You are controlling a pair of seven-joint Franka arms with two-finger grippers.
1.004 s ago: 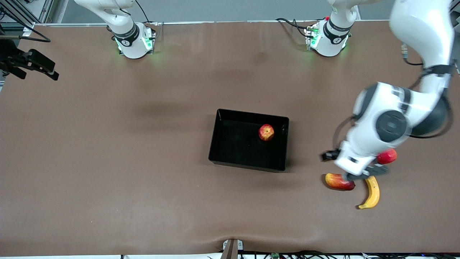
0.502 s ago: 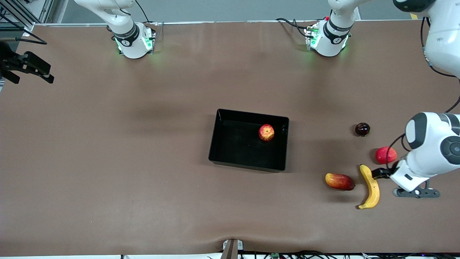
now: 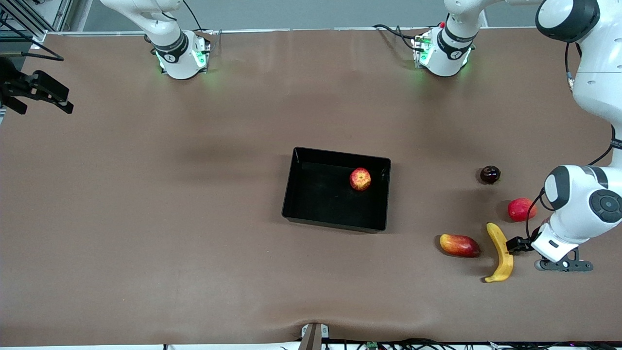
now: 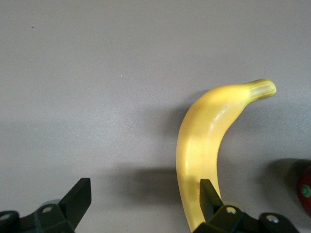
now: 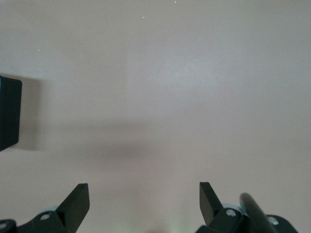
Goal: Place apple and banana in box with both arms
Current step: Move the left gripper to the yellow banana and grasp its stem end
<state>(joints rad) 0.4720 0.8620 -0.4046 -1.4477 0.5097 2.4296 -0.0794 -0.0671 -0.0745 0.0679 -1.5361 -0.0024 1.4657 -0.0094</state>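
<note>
The left arm comes from its base at about one o'clock in the front view, runs along the table's left-arm end and folds down to about four o'clock. Its left pincer (image 4: 145,204) hangs low, fingers spread wide, one finger (image 4: 208,196) overlapping the banana (image 4: 204,145). The right arm waits at about ten o'clock; its right pincer (image 5: 145,204) stands spread, holding nothing.

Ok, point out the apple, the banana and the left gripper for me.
apple (image 3: 360,179): front view, its speckled top.
banana (image 4: 201,145): left wrist view, mid-curve.
left gripper (image 4: 143,204): left wrist view, between the open fingertips.
</note>
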